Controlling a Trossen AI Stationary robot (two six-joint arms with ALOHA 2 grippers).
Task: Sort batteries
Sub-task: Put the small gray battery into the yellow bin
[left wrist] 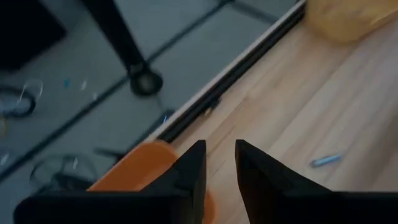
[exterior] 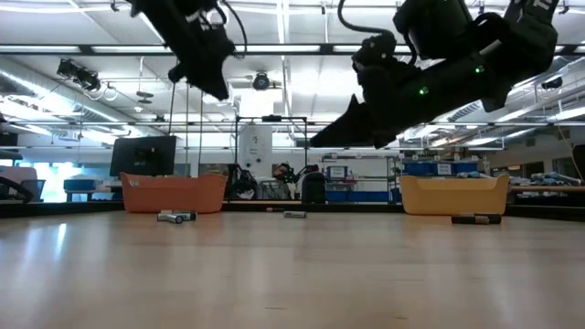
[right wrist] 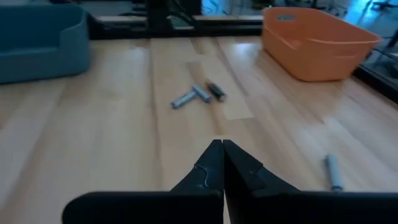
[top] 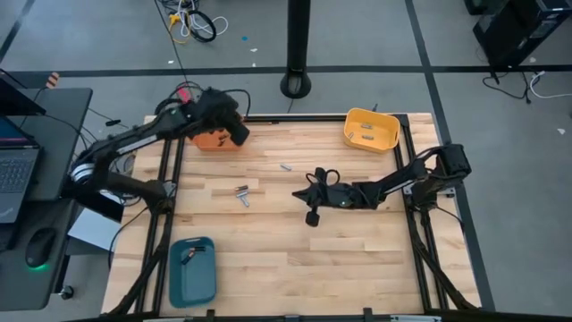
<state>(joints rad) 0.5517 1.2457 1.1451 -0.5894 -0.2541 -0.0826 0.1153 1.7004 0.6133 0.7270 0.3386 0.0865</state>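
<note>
A: So, from above?
B: Left gripper (top: 239,134) over the orange tray (top: 214,141), upper left, fingers parted, empty. Batteries (top: 241,194) lie mid-table.
A: Table level?
B: Batteries at left, before that tray.
A: Right wrist?
B: Right gripper (right wrist: 222,163) clenched, empty; batteries at centre.

Trays on a wooden table, with desk gear and cables round about.

The pale wooden slatted table (top: 357,259) bears three plastic trays: an orange one (top: 214,140) at ten o'clock, a yellow one (top: 371,131) at one o'clock, and a teal rectangular one (top: 193,270) at seven o'clock. Off the table at twelve o'clock stands a black post on a round base (top: 296,82). Farther out at eleven o'clock lies a coil of cables (top: 192,22). At nine o'clock, a dark desk carries a laptop (top: 16,174) and a computer mouse (top: 39,246).
</note>
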